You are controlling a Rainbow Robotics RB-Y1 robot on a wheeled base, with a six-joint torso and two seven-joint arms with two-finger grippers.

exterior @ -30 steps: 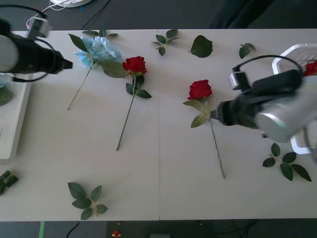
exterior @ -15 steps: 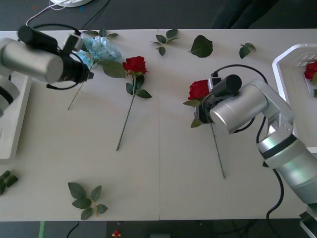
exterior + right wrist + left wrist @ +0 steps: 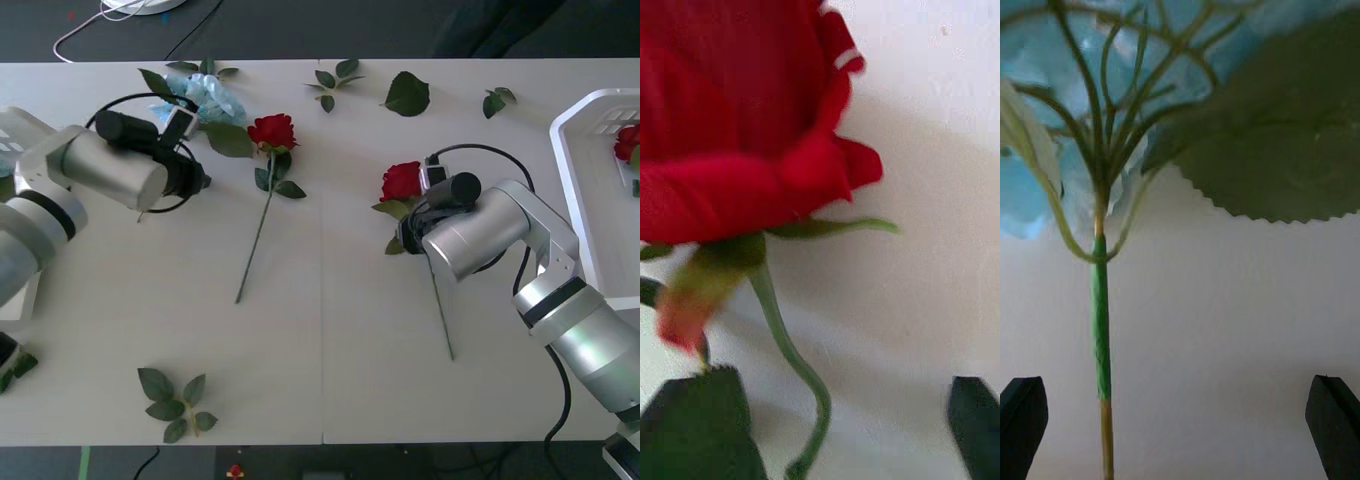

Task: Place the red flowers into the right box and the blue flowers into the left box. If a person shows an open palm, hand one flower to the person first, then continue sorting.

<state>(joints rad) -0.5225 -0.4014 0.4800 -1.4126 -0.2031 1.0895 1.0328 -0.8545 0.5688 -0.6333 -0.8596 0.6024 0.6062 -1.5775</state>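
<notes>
Over table (image 3: 320,340), both grippers spread wide: left gripper (image 3: 1180,420) at blue flower (image 3: 1097,187) stem, right gripper (image 3: 820,442) at red rose (image 3: 737,120) nr right box (image 3: 575,180).

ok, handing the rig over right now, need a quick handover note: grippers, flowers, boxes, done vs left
Left gripper: open, straddling the blue flower's stem just below the bloom, not closed on it.
Right gripper: open, low at the near red rose, stem between its fingers.
Second red rose lies untouched mid-table.
Done: one rose already in the right box.
Left: grasp and box the blue flower in the left box, then both table roses to the right box. No open palm in sight.
</notes>
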